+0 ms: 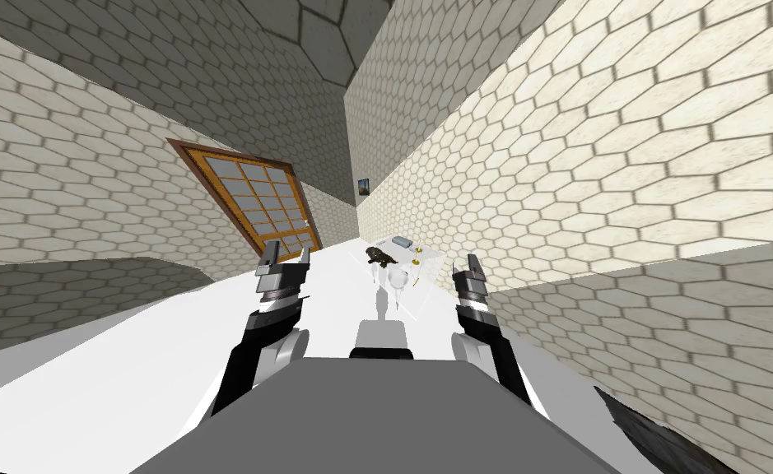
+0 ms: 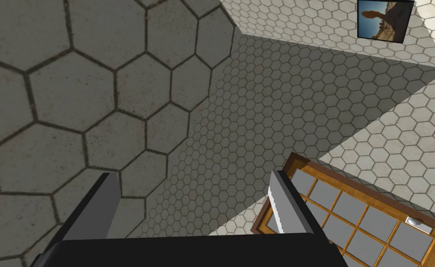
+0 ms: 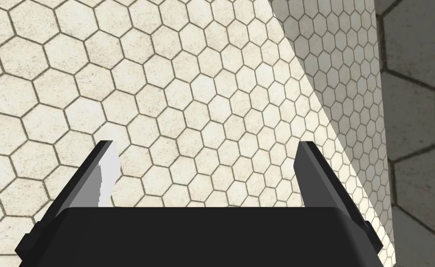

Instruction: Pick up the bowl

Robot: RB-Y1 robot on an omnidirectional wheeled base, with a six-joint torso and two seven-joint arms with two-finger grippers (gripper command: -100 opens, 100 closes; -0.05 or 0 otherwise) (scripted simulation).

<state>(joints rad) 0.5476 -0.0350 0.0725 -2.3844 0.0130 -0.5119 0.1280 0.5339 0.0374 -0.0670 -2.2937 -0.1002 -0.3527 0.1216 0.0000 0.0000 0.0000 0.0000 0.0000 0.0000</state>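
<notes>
A small glass-topped table (image 1: 430, 259) stands far ahead on the white floor. At its near end is a pale, round, bowl-like thing (image 1: 398, 278). Both arms are raised in front of my chest, well short of the table. My left gripper (image 1: 287, 252) is left of the table's line, and in the left wrist view this gripper (image 2: 191, 181) stands open with nothing between its fingers. My right gripper (image 1: 473, 265) is to the right of the table's line. In the right wrist view it (image 3: 205, 147) is also open and empty.
On the table lie a dark lumpy object (image 1: 381, 255), a grey-blue flat item (image 1: 401, 242) and a gold candlestick (image 1: 416, 265). A wood-framed door with panes (image 1: 261, 206) stands ahead on the left. Hexagon-tiled walls (image 1: 607, 164) close in on both sides.
</notes>
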